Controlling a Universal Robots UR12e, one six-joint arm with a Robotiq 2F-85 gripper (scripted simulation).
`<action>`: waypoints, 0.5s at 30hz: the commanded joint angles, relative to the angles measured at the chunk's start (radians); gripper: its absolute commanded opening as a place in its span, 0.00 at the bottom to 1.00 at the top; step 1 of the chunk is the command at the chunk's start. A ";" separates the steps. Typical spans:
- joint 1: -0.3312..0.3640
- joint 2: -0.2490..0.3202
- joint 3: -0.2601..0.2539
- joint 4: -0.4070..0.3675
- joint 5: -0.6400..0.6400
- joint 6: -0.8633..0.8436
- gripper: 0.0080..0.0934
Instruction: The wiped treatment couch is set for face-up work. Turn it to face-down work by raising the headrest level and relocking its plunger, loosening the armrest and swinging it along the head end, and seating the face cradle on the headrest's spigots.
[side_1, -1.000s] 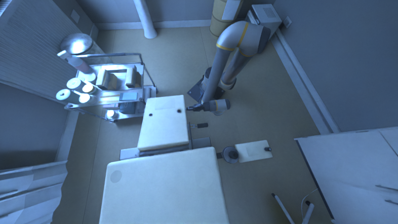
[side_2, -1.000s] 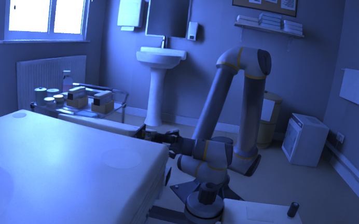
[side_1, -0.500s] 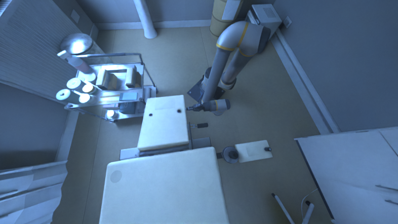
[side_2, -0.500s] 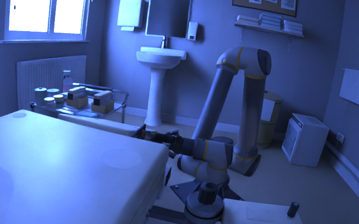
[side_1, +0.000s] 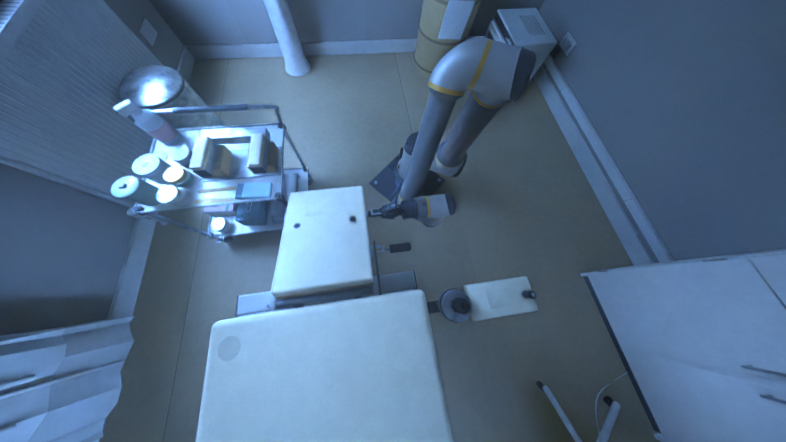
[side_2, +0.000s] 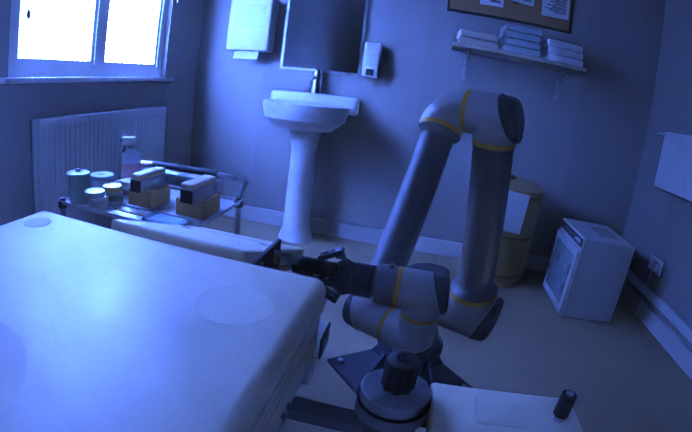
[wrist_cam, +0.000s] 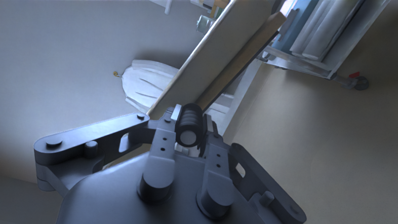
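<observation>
My gripper (side_1: 374, 212) (side_2: 293, 265) (wrist_cam: 189, 125) is at the right side of the headrest (side_1: 323, 239) near its far end, and in the wrist camera its fingers are closed on a short dark ribbed handle (wrist_cam: 189, 126) that sticks out from the headrest's side. The headrest (wrist_cam: 220, 53) is a cream pad with two dark spigots (side_1: 352, 218) on top. A dark plunger handle (side_1: 397, 247) juts out further down its right side. The armrest (side_1: 499, 297) sticks out to the right of the couch (side_1: 324, 363) on a round knob (side_1: 456, 304). The U-shaped face cradle (side_1: 231, 154) is not in view.
Behind the couch's head end stands a steel trolley (side_1: 214, 170) with jars and boxes, close to the headrest's left side. The arm's base (side_1: 418, 176) sits on the floor right of the headrest. A sink pedestal (side_2: 303, 168) and a bin (side_2: 517, 229) stand by the far wall.
</observation>
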 joint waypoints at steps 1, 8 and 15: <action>0.000 -0.005 -0.002 -0.001 -0.001 0.000 0.00; -0.003 -0.026 -0.001 0.019 0.001 0.000 0.00; -0.005 -0.047 -0.001 0.040 0.004 0.000 0.00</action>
